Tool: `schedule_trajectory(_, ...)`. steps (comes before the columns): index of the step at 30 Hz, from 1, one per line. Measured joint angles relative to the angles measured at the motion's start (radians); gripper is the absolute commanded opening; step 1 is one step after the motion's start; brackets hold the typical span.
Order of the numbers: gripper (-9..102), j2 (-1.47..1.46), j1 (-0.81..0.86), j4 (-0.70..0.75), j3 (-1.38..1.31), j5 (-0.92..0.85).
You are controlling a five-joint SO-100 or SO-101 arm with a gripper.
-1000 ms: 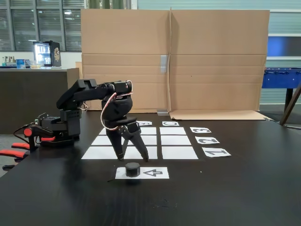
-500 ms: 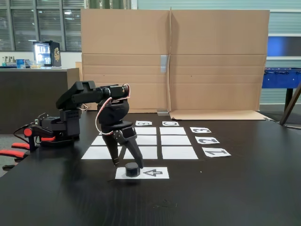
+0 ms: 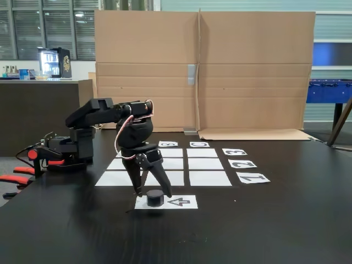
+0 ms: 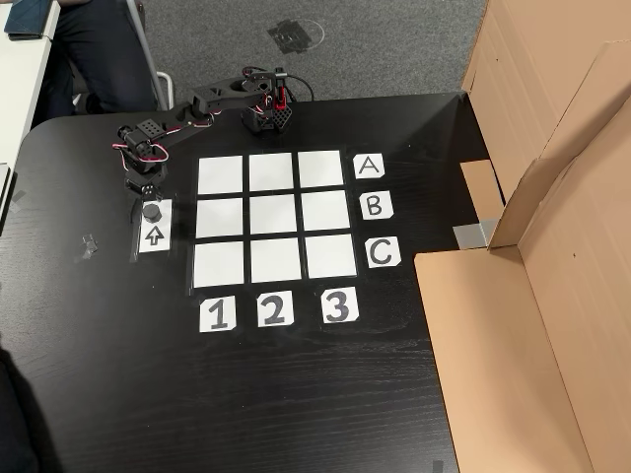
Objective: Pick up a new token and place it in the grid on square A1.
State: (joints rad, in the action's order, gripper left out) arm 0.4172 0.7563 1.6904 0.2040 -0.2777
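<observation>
base: my black arm's base point(image 3: 69, 149) sits at the left of the black table point(image 3: 264, 225) in the fixed view, next to red-handled clamps point(image 3: 19, 179); in the other view it is at the table's top edge point(image 4: 264, 106).
arm: reaches right and forward from the base, wrist bent down, red-and-white wires looped at the wrist.
gripper: my black two-finger gripper point(image 3: 154, 194) points straight down over the near end of the arrow sheet; in the other view it sits just above the puck point(image 4: 144, 189).
fingers: spread wide in a V, tips either side of the puck, holding nothing. Can't tell if a tip touches it.
token: small black short cylindrical puck point(image 3: 155, 197) lies flat on the white sheet printed with an arrow point(image 3: 179, 202), at the end beyond the arrow's head point(image 4: 152, 211).
grid: nine blank white paper rectangles in a 3x3 array point(image 4: 274, 217), just right of the arrow sheet in the other view, all cells bare.
square A1: blank white corner cell point(image 4: 221, 175) in the A row and 1 column, near the gripper, not touched.
labels: A, B, C along the right edge, 1, 2, 3 along the bottom in the other view.
backdrop: brown folded cardboard panel point(image 3: 203, 71) stands behind the table.
</observation>
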Motion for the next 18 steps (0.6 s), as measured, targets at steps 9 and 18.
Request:
schedule_trajectory(9,40,-0.02,-0.038,0.0,-0.006,-0.002)
schedule_trajectory(18,39,-0.028,-0.051,0.0,-0.017,-0.002)
